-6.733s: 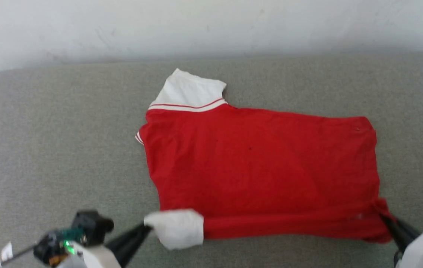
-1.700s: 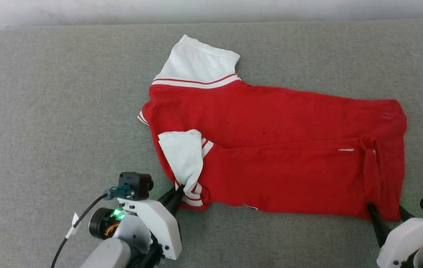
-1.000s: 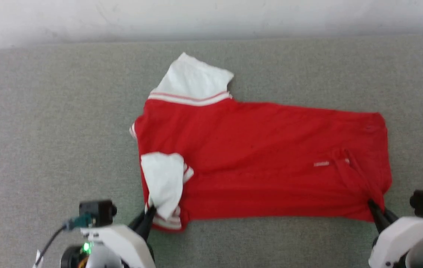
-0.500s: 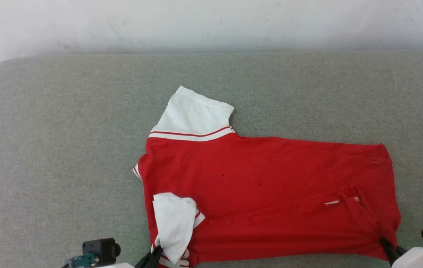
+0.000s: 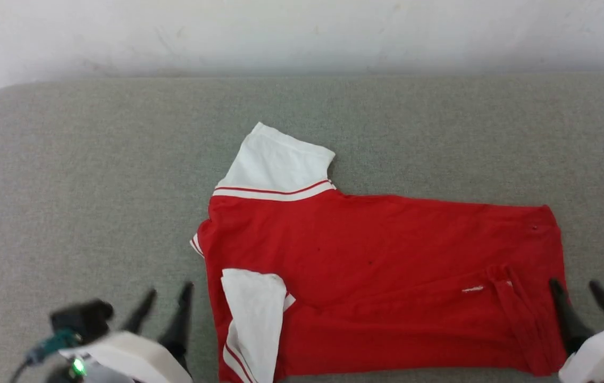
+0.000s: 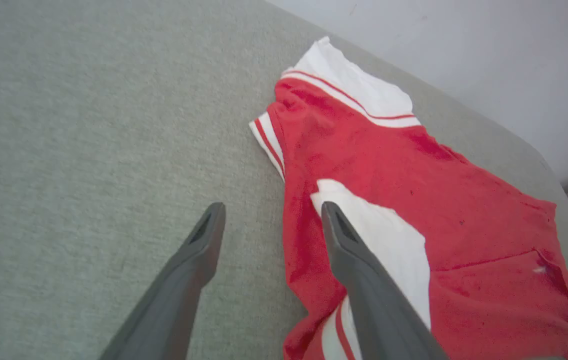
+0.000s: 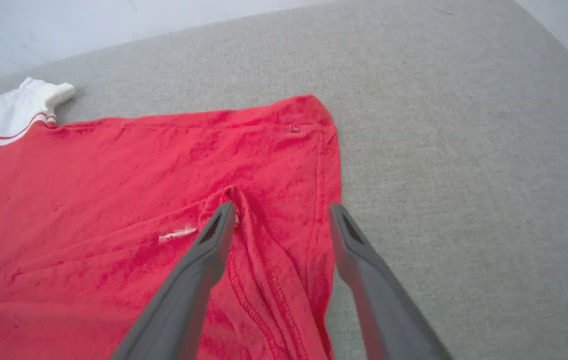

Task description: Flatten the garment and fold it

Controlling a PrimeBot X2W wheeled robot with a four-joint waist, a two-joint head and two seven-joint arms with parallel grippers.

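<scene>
**Both grippers spread at the ends of a part-folded red shirt**

The left gripper (image 5: 169, 290) stands over the bare grey bench (image 5: 94, 186) by its near edge, just left of the garment (image 5: 387, 255). Its jaws are spread and nothing is between them. In the left wrist view (image 6: 272, 207) the gripper's right finger crosses in front of the shirt's edge; whether it touches the cloth cannot be told.

The garment lies flat on the middle and right part of the bench, closer to the near edge than to the far edge, which runs along a pale wall (image 5: 302, 32). Its length runs left to right, with the striped neckline trim (image 5: 197, 244) at the left end and the hem at the right. The far sleeve (image 5: 278, 159) sticks out white toward the far edge, closed off by a red-and-white stripe. The near sleeve (image 5: 254, 314) is turned in and lies on top of the red body. The near strip of the body is folded over too, its crease slanting to the right past a small white tag (image 5: 473, 290). At the right near corner the hem is gathered in narrow ridges (image 7: 264, 280).

The right gripper (image 5: 574, 283) is at that corner with its jaws spread and gripping nothing. In the right wrist view (image 7: 282, 207) one finger is over the bunched hem and the other over bare bench past the cloth's edge.
</scene>
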